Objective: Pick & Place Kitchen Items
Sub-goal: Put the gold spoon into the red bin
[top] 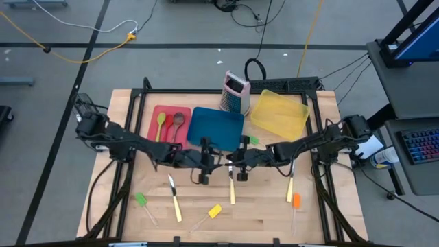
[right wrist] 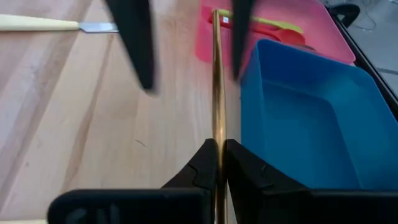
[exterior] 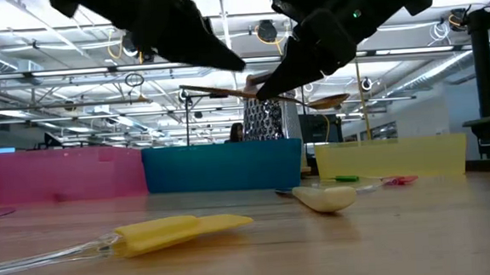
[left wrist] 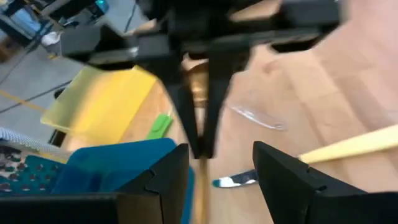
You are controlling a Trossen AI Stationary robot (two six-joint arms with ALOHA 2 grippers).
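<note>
A slim wooden spoon [right wrist: 216,74] is held level in the air over the table's middle, between the two grippers. My right gripper [right wrist: 217,163] is shut on its handle; it reaches in from the right [top: 238,162]. In the low view the spoon's bowl [exterior: 328,101] sticks out behind that gripper. My left gripper [left wrist: 221,180] is open and comes in from the left [top: 204,163]. Its fingers [right wrist: 138,43] stand on either side of the handle's free end, apart from it. My right gripper pinches the wooden spoon's handle [right wrist: 216,134] between its two fingers. The handle runs straight on out of the fingers toward the left gripper. The spoon is lifted clear of the table and lies about level [exterior: 225,92].
Along the far side stand a red tray [top: 154,130] with spoons in it, a blue tray [top: 216,123], a yellow tray [top: 278,113] and a metal grater [top: 235,92]. On the near table lie a knife [top: 175,199], green [top: 142,201], yellow [top: 214,211] and orange [top: 295,201] spatulas, and pale-handled cutlery [top: 232,191].
</note>
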